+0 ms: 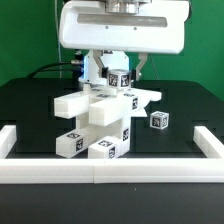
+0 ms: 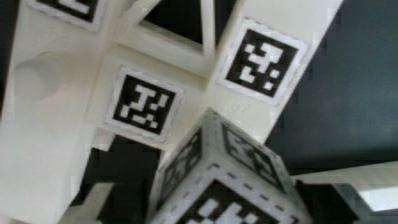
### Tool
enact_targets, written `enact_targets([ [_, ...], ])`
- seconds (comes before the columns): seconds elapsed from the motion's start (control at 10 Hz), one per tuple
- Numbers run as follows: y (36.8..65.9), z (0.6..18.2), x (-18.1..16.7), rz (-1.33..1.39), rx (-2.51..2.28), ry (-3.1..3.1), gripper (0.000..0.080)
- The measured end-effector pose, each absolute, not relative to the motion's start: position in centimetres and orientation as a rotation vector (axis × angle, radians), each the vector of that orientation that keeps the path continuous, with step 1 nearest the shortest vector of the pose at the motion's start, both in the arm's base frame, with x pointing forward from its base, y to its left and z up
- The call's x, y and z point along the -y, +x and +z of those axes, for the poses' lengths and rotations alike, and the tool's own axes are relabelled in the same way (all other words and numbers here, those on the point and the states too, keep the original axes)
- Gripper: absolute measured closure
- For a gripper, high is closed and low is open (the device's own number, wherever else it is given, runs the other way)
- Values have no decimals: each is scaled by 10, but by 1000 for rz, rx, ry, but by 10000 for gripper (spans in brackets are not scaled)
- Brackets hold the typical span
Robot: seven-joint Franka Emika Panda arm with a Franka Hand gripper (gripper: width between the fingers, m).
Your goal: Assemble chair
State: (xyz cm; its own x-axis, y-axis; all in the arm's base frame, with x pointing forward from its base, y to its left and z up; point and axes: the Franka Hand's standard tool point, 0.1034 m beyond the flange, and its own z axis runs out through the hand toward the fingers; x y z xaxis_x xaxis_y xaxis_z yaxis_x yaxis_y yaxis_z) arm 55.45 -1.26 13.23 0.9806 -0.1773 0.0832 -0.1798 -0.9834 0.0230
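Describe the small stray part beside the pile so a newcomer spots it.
On the black table inside the white rail, find the pile of white chair parts at the centre. On the exterior view's right of it sits a small white block with a marker tag, the only part standing apart from the pile.

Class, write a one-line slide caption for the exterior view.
Panda arm above a cluster of tagged white chair parts on a black table; one small part lies apart at the exterior view's right.
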Motion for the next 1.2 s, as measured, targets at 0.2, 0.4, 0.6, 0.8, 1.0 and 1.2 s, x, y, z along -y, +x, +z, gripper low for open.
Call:
enact_targets([
  [0.2, 554, 131, 13, 122, 281, 3093, 405],
  [0.4, 554, 129, 13, 119, 280, 3092, 405],
  [0.6, 554, 129, 10, 120, 277, 3092, 405],
  [0.8, 553, 127, 11, 116, 277, 3090, 405],
  [1.0, 553, 124, 12, 113, 275, 3085, 405],
  [1.2, 553, 123, 12, 111, 274, 3083, 405],
])
